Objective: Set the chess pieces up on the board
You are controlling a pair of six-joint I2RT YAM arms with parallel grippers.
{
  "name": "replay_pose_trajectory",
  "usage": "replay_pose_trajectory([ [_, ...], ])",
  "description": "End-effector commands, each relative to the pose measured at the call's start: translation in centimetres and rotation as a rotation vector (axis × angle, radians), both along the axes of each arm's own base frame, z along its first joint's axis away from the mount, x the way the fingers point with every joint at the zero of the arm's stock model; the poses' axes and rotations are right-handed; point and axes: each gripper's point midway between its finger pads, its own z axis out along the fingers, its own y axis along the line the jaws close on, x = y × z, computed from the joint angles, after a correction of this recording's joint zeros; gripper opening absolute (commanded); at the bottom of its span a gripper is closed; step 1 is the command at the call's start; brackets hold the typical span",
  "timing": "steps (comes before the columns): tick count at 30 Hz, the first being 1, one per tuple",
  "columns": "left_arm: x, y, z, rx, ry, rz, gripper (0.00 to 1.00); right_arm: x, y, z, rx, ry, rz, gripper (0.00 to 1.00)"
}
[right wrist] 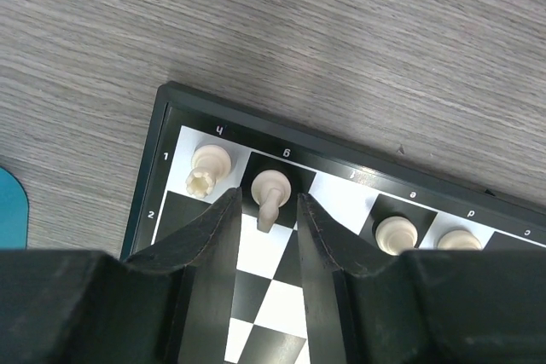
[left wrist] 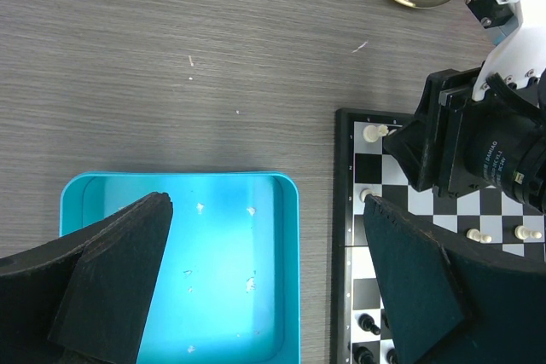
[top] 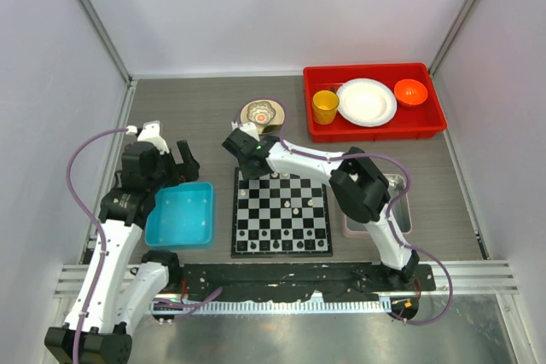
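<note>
The board [top: 256, 221] lies in the middle of the table, with cream chess pieces [top: 294, 208] scattered on it and black ones along its near edge. My right gripper [right wrist: 267, 202] reaches to the board's far left corner. It stands open, its fingers on either side of a cream piece [right wrist: 271, 192] that stands on a black square with a small gap each side. A cream rook [right wrist: 209, 170] occupies the corner square beside it, and two more cream pieces [right wrist: 397, 234] stand further along that row. My left gripper [left wrist: 269, 270] hangs open over the blue bin [left wrist: 290, 210], holding nothing.
A red bin [top: 431, 125] at the back right holds a yellow cup [top: 324, 106], a white plate [top: 367, 101] and an orange bowl [top: 410, 91]. A gold saucer [top: 261, 114] sits just behind the board. A grey tray [top: 401, 215] lies right of the board.
</note>
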Motion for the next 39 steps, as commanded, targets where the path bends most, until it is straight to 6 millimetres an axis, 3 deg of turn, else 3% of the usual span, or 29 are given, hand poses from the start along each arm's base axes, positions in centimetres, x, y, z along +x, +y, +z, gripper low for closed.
replay_pose_trajectory([
  [1,0.3,-0.4,0.7,-0.014,-0.037,-0.019,1.0,0.7,0.6,5.8,0.091,-0.074,0.005,0.38],
  [13,0.4,-0.5,0.7,-0.014,-0.039,-0.02,1.0,-0.2,-0.8,10.4,0.143,-0.111,0.002,0.38],
  [16,0.3,-0.4,0.7,-0.015,-0.037,-0.02,1.0,-0.9,-1.8,11.6,0.157,-0.12,-0.004,0.38],
  [18,0.3,-0.5,0.6,-0.014,-0.034,-0.02,1.0,-1.5,-2.6,11.3,0.154,-0.112,-0.012,0.38],
  [19,0.4,-0.5,0.7,-0.015,-0.035,-0.021,1.0,-1.9,-3.0,12.3,0.178,-0.121,-0.013,0.38],
  [23,0.4,-0.5,0.6,-0.014,-0.032,-0.02,1.0,-3.9,-3.3,11.5,0.225,-0.087,0.015,0.38],
  [26,0.4,-0.4,0.6,-0.014,-0.033,-0.019,1.0,-5.4,-2.5,10.9,0.227,-0.072,0.045,0.37],
  [31,0.4,-0.3,0.5,-0.008,-0.029,-0.013,1.0,-7.4,0.9,9.6,0.244,-0.04,0.1,0.34],
  [39,0.4,-0.2,0.5,-0.005,-0.026,-0.007,1.0,-7.7,3.7,5.2,0.22,0.03,0.114,0.34],
])
